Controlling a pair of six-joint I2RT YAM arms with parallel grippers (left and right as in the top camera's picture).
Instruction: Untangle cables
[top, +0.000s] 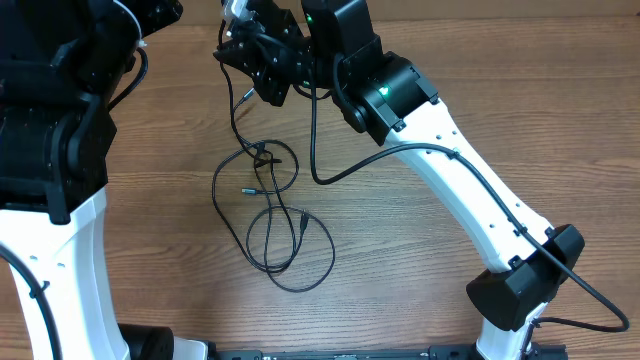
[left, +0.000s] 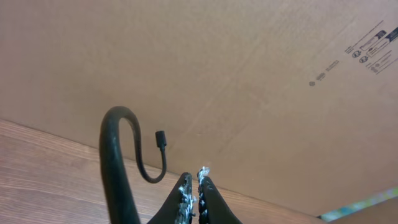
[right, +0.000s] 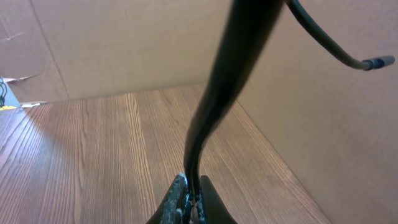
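The cables (top: 270, 215) lie in loose black loops on the wooden table, knotted near the top of the pile. One strand rises from the knot to my right gripper (top: 245, 60) at the back centre. In the right wrist view the right gripper (right: 194, 186) is shut on this cable (right: 217, 93), which runs up out of the jaws and ends in a plug (right: 378, 62). My left gripper (left: 194, 180) is shut with nothing visible between the tips. A cable (left: 112, 162) curls beside its left finger and ends in a small plug (left: 161, 138). The left fingers are hidden in the overhead view.
A cardboard wall (left: 249, 74) stands close behind the table's back edge. The right arm's thicker wire (top: 315, 150) hangs in a loop over the table next to the tangle. The left arm's black body (top: 50, 120) covers the left side.
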